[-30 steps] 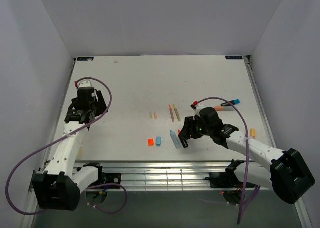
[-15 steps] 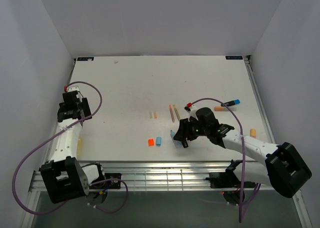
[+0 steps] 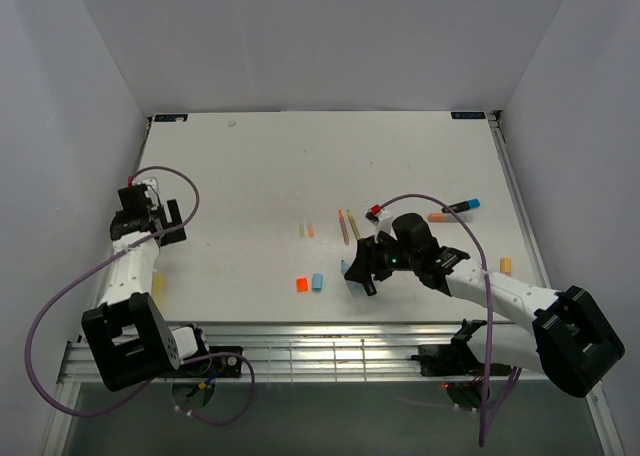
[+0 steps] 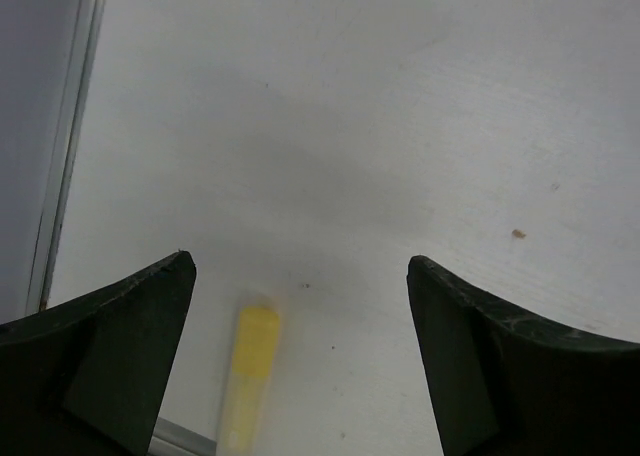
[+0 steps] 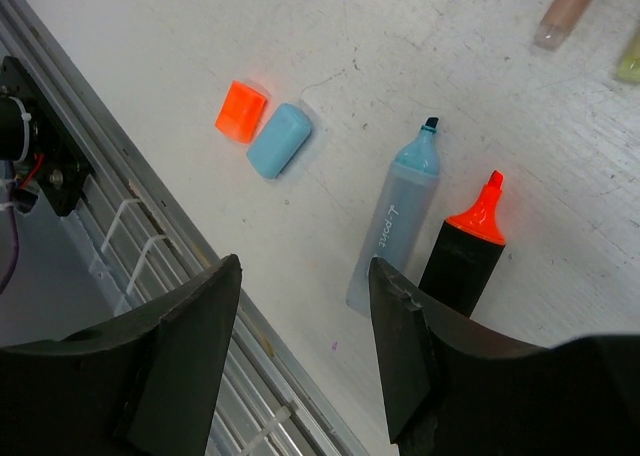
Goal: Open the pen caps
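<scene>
An orange cap (image 5: pixel 241 111) and a blue cap (image 5: pixel 279 140) lie side by side near the front rail, also seen as orange cap (image 3: pixel 302 284) and blue cap (image 3: pixel 317 281). Beside them lie an uncapped light blue marker barrel (image 5: pixel 405 216) and a black barrel with an orange tip (image 5: pixel 470 251). My right gripper (image 5: pixel 305 266) hovers open over them, nothing between its fingers; in the top view the right gripper (image 3: pixel 358 276) covers part of the barrels. A blurred yellow marker (image 4: pixel 250 376) lies below my open left gripper (image 4: pixel 300 264), by the table's left edge (image 4: pixel 60 196).
Two thin stick pens (image 3: pixel 348 225) and two tiny pale caps (image 3: pixel 306 231) lie mid-table. At the right lie a pinkish marker (image 3: pixel 438 217), a blue-ended marker (image 3: pixel 462 207) and a small orange cap (image 3: pixel 505 266). The metal front rail (image 5: pixel 150 246) runs close under the right gripper.
The left arm has swung left and to the front, toward the table's left edge, and its jaws stand wider. The right gripper has shifted slightly left over the barrels.
</scene>
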### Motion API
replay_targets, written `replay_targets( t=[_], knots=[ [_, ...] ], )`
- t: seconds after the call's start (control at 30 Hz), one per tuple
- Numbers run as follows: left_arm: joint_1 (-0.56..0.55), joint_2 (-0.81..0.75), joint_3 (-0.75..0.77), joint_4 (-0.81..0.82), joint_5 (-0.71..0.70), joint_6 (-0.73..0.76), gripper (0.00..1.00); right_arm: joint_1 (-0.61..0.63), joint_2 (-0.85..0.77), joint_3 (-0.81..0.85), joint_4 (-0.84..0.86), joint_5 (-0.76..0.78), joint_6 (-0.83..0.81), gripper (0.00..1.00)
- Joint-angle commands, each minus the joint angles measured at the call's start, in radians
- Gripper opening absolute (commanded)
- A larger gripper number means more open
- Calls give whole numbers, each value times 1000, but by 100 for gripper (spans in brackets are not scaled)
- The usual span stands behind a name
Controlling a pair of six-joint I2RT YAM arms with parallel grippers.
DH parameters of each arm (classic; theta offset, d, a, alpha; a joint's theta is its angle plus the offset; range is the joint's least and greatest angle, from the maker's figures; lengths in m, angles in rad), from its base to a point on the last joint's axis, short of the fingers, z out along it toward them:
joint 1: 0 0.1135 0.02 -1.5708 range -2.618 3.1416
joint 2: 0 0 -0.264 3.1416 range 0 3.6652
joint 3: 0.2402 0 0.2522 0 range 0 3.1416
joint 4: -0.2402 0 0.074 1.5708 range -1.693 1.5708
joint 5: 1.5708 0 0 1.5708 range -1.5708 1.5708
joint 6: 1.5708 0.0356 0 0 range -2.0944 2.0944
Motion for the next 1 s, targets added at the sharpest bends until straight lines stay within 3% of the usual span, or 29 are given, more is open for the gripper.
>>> replay_targets(
  t=[0.0,0.13,0.2,0.27,0.33,0.43,0.5,0.63,0.73,0.83,0.97],
  knots=[
    [5,-36,167,14,96,-66,98,3,22,52,-41,0,-42,60],
    [5,-9,345,-143,8,-280,98,5,32,107,-121,59,-53,60],
    [5,23,414,-206,32,-334,98,5,28,123,-144,78,-54,60],
    [5,65,415,-272,41,-507,98,3,31,150,-176,102,-51,61],
    [5,89,387,-279,127,-578,98,5,35,164,-203,116,-50,60],
    [5,93,323,-276,113,-800,98,5,40,180,-234,148,-43,61],
    [8,73,274,-271,48,-991,98,5,42,189,-251,161,-31,60],
    [-5,37,192,-239,-87,-1190,98,25,28,209,-289,207,-13,60],
    [-18,51,214,-372,-248,-1403,98,51,26,226,-329,253,-8,61],
    [-26,33,208,-360,-305,-1491,98,75,46,244,-351,264,7,61],
    [-46,39,182,-264,-390,-1473,98,137,98,264,-360,297,21,61]
  ],
)
